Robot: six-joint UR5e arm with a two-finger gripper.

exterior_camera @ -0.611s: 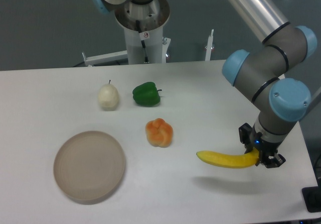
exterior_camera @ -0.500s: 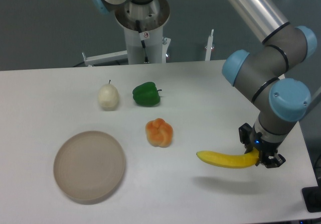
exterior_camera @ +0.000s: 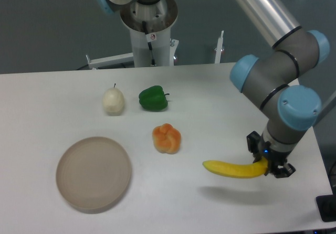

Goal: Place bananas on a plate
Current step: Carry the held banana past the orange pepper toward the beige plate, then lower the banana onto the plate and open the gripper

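The hand point(exterior_camera: 269, 166) is gripping the smooth, probably light banana point(exterior_camera: 233, 168) by one end, hanging above the worktop point(exterior_camera: 220, 113).

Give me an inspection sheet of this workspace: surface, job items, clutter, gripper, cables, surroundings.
Surface: white table, no spills seen.
Job items: banana held above the table at its right end, shadow beneath; plate front left, nothing on it.
Clutter: orange fruit mid-table; green pepper and pale onion farther back, all apart.
Gripper: gripper shut on the banana's right tip.
Cables: thin black one at the table's right edge.
Surroundings: arm base pedestal behind the table; dark floor beyond.
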